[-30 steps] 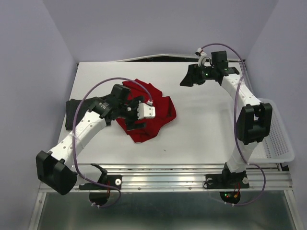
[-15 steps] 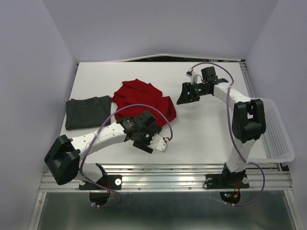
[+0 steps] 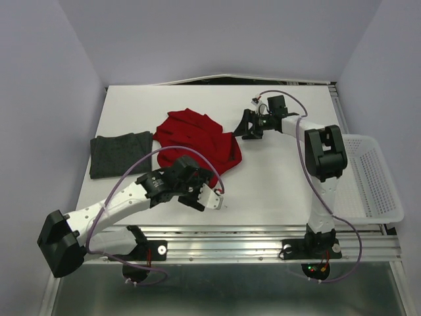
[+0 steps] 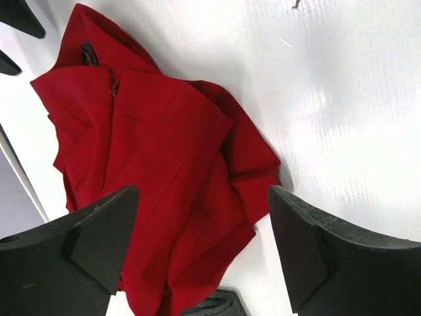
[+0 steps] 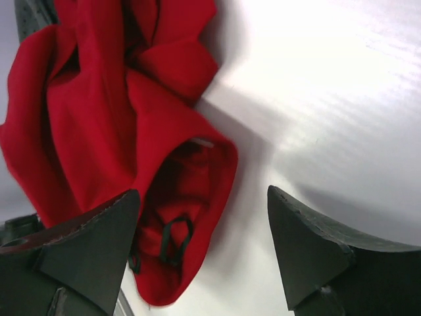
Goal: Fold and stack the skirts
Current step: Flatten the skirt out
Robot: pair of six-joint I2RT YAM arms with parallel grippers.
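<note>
The red skirt (image 3: pixel 197 137) lies crumpled at the middle of the white table (image 3: pixel 283 178). The dark grey skirt (image 3: pixel 118 155) lies folded flat to its left. My left gripper (image 3: pixel 196 183) hovers over the red skirt's near edge, open and empty; in the left wrist view the red skirt (image 4: pixel 164 171) spreads beyond the gripper (image 4: pixel 202 197). My right gripper (image 3: pixel 248 126) is open just off the red skirt's right edge. In the right wrist view the gripper (image 5: pixel 204 191) frames the waistband opening of the skirt (image 5: pixel 99 118) and a dark hanger loop (image 5: pixel 174 240).
A white mesh basket (image 3: pixel 378 191) stands at the table's right edge. A dark grey cloth edge (image 4: pixel 217 304) shows low in the left wrist view. Walls close the table on the left, back and right.
My left arm has swung off the red skirt toward the table's near side, uncovering the grey skirt. My right gripper has come down and left from the back right to the red skirt's edge.
</note>
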